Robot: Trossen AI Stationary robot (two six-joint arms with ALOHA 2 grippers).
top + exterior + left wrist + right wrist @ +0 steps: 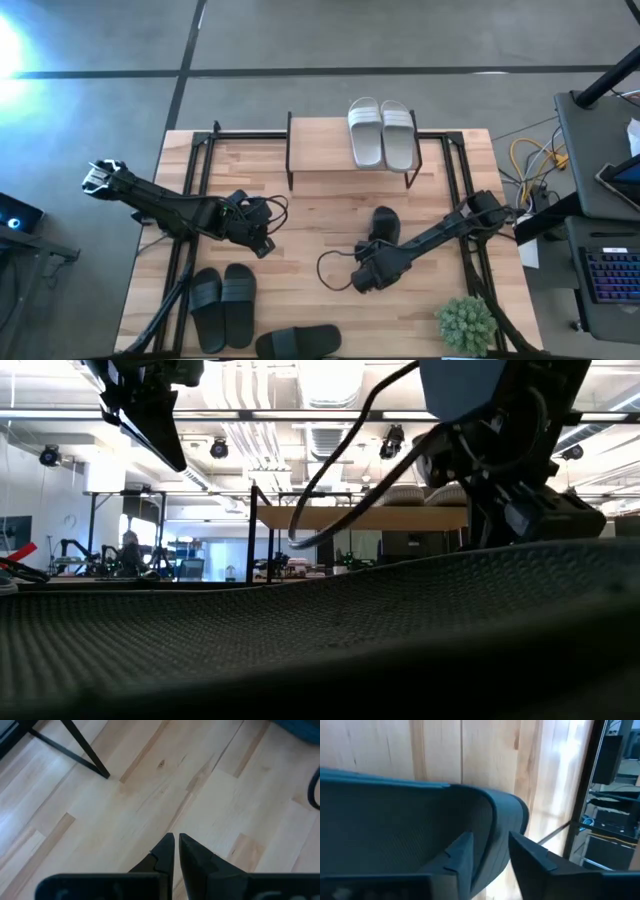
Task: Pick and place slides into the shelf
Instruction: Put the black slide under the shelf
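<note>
Two white slides (382, 133) already lie side by side on the top plank of the shelf (320, 146), at its right end. My right gripper (366, 276) is low over the middle of the table (300, 225), and the black slide (384, 228) I am working on lies just behind it, toward the shelf. In my right wrist view that slide's dark textured edge (420, 825) runs between my two fingers (460, 857), one finger on each side of the rim; the jaws stand a little apart with the rim in the gap, and I cannot tell whether they press on it.

My left gripper (262, 243) hangs over bare wood to the left of centre, jaws nearly together with only a thin slit between the tips (167, 851) and nothing in them. One black leg of the shelf (87, 752) shows ahead of it.

From above I also see a pair of black slides (222, 304) near the front left and a single black slide (298, 343) at the front edge, with a green potted plant (466, 322) at the front right. The low view sees only the single slide of these: a dark textured surface (320, 640) fills its lower half, and beyond it the shelf's plank (365, 517) shows edge-on.
</note>
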